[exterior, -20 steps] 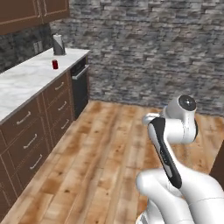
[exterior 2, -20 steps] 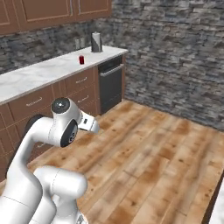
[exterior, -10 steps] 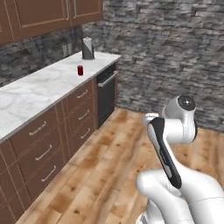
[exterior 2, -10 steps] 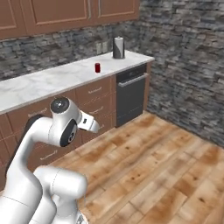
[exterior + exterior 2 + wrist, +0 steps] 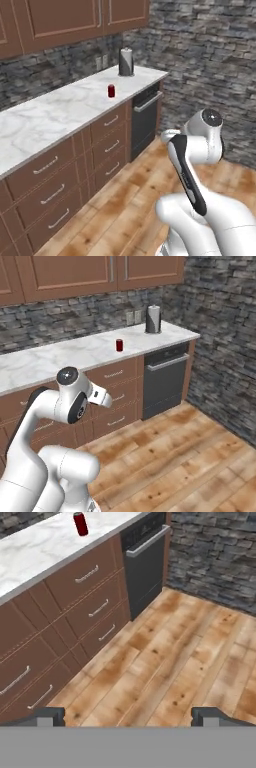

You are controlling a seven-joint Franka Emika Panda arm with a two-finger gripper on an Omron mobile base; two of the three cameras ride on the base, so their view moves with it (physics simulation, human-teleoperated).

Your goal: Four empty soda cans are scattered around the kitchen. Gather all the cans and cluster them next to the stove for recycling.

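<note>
In the left base view, a long white-grey marble table (image 5: 60, 112) runs along a grey stone wall (image 5: 50, 75) beneath brown wood upper cabinets (image 5: 60, 20); a dark red soda can (image 5: 111, 90) stands upright on the marble, well apart from a taller grey cylinder (image 5: 126, 62) that stands near the far corner. Below the table, brown drawers (image 5: 65, 180) with silver handles sit beside a black built-in appliance (image 5: 145, 120), and a wood plank floor (image 5: 120, 210) stretches toward a second stone wall (image 5: 210, 55) at the right, with the white arm (image 5: 195, 150) rising in the foreground. In the right base view, the same marble table (image 5: 75, 353) carries the soda can (image 5: 119, 345) about midway along its far stretch, apart from the grey cylinder (image 5: 153, 319) near the end; two wall outlets (image 5: 133, 317) show on the stone just beside the cylinder, the black appliance (image 5: 165, 378) sits below, and the plank floor (image 5: 180, 456) fills the lower right. In the hand view, the gripper (image 5: 128, 717) hangs over the plank floor (image 5: 165, 662) with its two fingertips (image 5: 47, 716) set far apart and nothing between them; the soda can (image 5: 80, 523) stands on the table (image 5: 45, 547) at the top edge, above the drawers (image 5: 75, 617) and left of the black appliance (image 5: 145, 562).
</note>
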